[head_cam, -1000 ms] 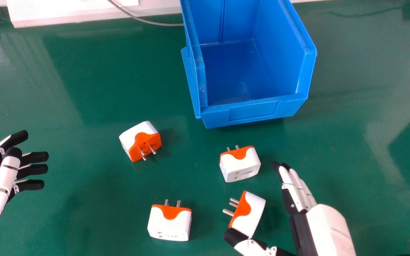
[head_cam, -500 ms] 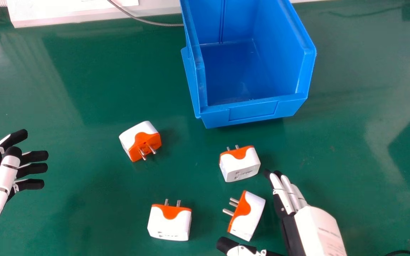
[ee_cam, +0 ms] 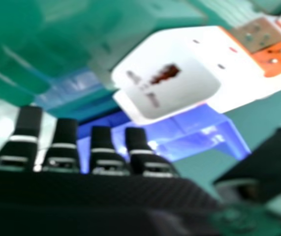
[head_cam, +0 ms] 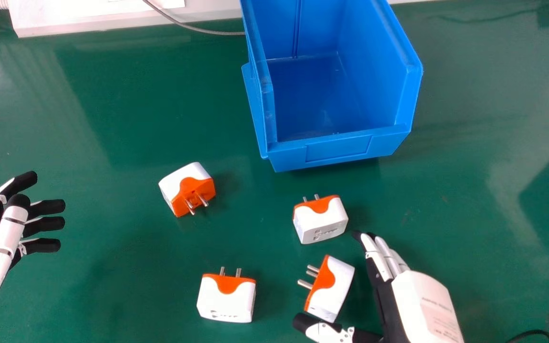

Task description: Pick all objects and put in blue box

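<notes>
In the head view my right hand [head_cam: 389, 267] is open at the lower right, its thumb beside the near end of a tilted white-and-orange adapter [head_cam: 334, 288] and its fingers to that adapter's right. A second adapter [head_cam: 321, 221] sits just beyond, a third [head_cam: 227, 300] at lower centre, a fourth [head_cam: 184, 186] farther left with prongs facing the near side. The blue box [head_cam: 339, 147] stands behind them, its inside bare. My left hand [head_cam: 5, 233] is open at the left edge. In the right hand view, my right hand [ee_cam: 101, 147] has straight fingers, facing a white adapter [ee_cam: 174, 73].
The green table [head_cam: 112, 119] carries everything. A white panel [head_cam: 88, 16] and a grey cable [head_cam: 193, 27] lie along the back left, the cable running up to the box. A black cable [head_cam: 532, 335] curves at the lower right edge.
My right hand has moved left and slightly nearer the robot, its thumb uncovering more of the tilted adapter's near end. The adapters and my left hand look nearly unmoved.
</notes>
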Controlling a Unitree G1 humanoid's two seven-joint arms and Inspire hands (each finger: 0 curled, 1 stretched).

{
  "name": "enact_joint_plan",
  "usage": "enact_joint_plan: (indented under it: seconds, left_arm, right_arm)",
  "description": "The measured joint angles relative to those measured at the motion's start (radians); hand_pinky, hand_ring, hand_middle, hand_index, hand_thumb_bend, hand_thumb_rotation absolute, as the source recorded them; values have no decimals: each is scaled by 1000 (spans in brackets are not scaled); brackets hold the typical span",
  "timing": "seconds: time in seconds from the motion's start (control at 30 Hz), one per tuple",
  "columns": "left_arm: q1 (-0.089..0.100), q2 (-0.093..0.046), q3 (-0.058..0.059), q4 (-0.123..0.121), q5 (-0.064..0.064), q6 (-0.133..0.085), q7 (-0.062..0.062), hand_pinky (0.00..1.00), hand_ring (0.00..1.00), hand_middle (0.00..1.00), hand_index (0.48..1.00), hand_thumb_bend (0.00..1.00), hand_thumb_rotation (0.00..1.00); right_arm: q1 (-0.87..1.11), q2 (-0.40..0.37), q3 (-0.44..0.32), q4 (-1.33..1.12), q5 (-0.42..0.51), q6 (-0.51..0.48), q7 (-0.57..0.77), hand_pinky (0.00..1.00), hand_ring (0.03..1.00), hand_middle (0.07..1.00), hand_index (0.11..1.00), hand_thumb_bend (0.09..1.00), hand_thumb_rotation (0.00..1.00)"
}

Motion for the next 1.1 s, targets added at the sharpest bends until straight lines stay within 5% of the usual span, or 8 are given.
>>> enact_joint_plan:
  seconds: [0.03, 0.13, 0.2, 0.27, 0.83, 1.1]
  left_arm:
    - [-12, 1, -8, 9, 8, -1, 5, 617, 709, 729, 870, 255, 815]
    - [-153, -7, -67, 119, 77, 20, 77, 573, 656, 680, 818, 335, 811]
    - [-190, -11, -100, 143, 89, 21, 87, 562, 641, 665, 805, 356, 805]
    - [-210, -12, -115, 155, 93, 18, 87, 554, 621, 644, 794, 375, 794]
    - [-212, -9, -118, 176, 102, -9, 94, 529, 492, 513, 778, 409, 741]
    - [-205, -9, -118, 180, 109, -22, 108, 502, 415, 447, 770, 415, 731]
  right_arm:
    - [-2, 0, 0, 3, 0, 4, -2, 823, 900, 930, 900, 629, 647]
    - [-27, -4, 0, 23, -1, 19, -6, 822, 898, 930, 900, 622, 640]
    - [-42, -4, 9, 34, -1, 20, 2, 822, 898, 930, 899, 620, 638]
    - [-47, -3, 19, 41, -2, 25, 2, 823, 898, 927, 898, 614, 636]
    - [-155, -29, 46, 38, -16, 131, 52, 816, 892, 921, 892, 591, 611]
    - [-153, -44, 69, -8, -17, 176, 101, 816, 893, 927, 895, 583, 588]
